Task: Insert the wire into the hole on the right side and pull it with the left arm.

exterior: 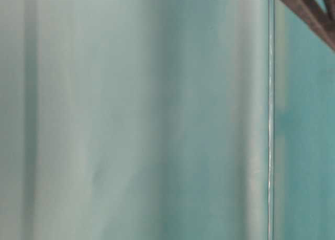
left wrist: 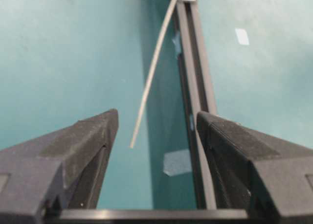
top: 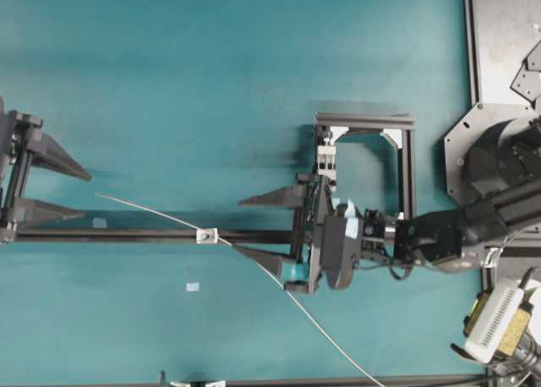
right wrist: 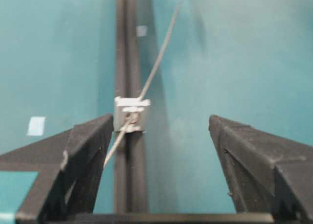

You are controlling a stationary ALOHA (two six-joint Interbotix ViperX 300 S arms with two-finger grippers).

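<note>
The long, thin, whitish-grey wire [top: 254, 264] already passes through the hole [right wrist: 131, 117] of the tiny silver-white square block [top: 206, 235], which sits on the straight black metal rail [top: 127, 235] running across the middle of the teal worktop [top: 186, 83]. Its free end points toward the worktop's left edge, and its long tail trails off to the bottom edge.

The left arm's claw [top: 52, 187] stands wide and empty near the left edge, with the wire's tip in the gap between its 2 black wedge fingers [left wrist: 83, 145] in the wrist view, touching neither. The right claw [top: 269, 226] is also spread wide and holds nothing; the wire runs just beside its lower finger.

The risk appears to be the pull itself: only the wire's tip reaches between the fingers, so a closing claw may miss it, or nudge it back out of the hole. A finger could also strike the rail, which lies just beside the tip. The right claw's lower finger, close to the tail, might snag the wire.

A black frame with a white clip block [top: 327, 159] stands beyond the right claw, close to it. Small pale tape scraps [top: 193, 286] lie on the worktop.
</note>
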